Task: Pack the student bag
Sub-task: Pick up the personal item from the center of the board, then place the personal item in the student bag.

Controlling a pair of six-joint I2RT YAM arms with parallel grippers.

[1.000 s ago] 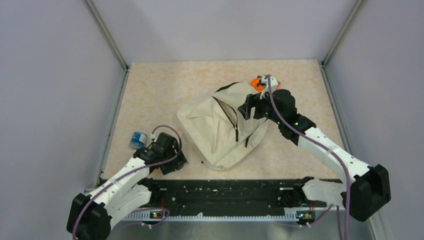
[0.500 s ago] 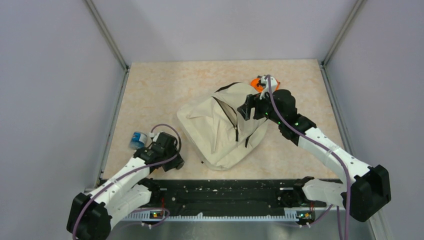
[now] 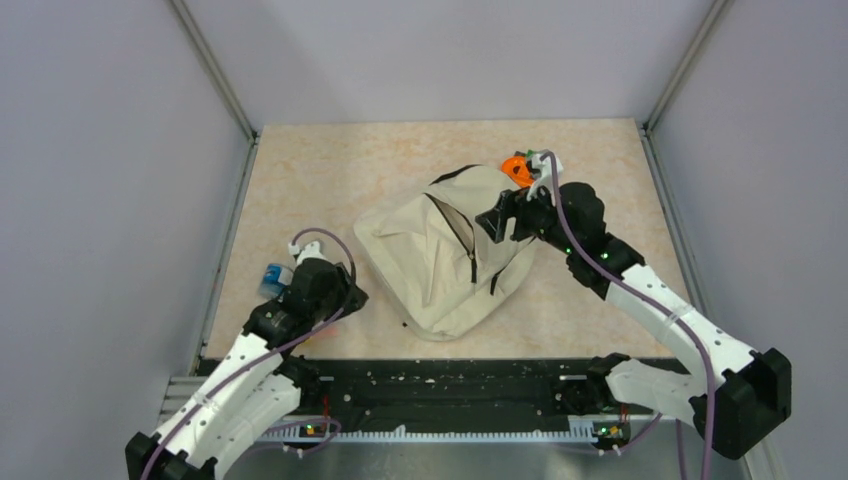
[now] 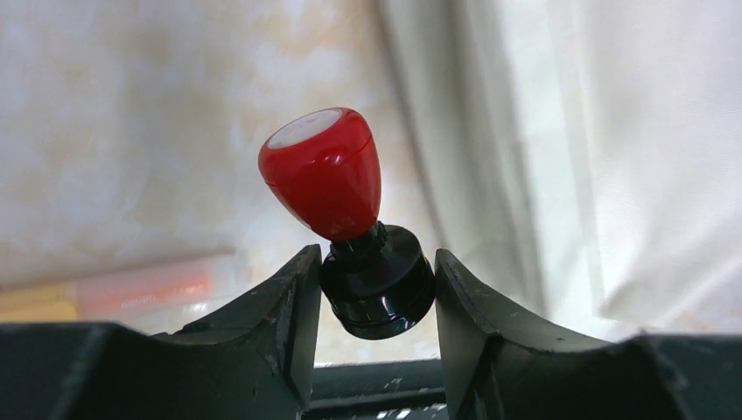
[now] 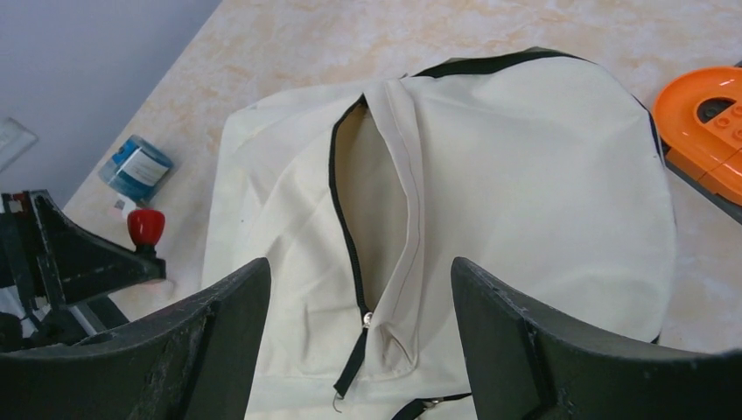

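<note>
Though the top view hides it, the left wrist view shows the left gripper (image 4: 374,261) clamping a red stamp (image 4: 324,171). The right gripper (image 5: 360,262) gapes above the bag (image 3: 430,260), which lies in the middle of the table (image 3: 320,170). The label on the tub (image 5: 137,168) is unreadable.

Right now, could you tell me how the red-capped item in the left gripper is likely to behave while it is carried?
The red-capped item looks hard and glossy, so probably rigid but slippery. The left gripper holds only its round black base, so it might swivel or tilt. Set down sideways, it would likely roll.
</note>
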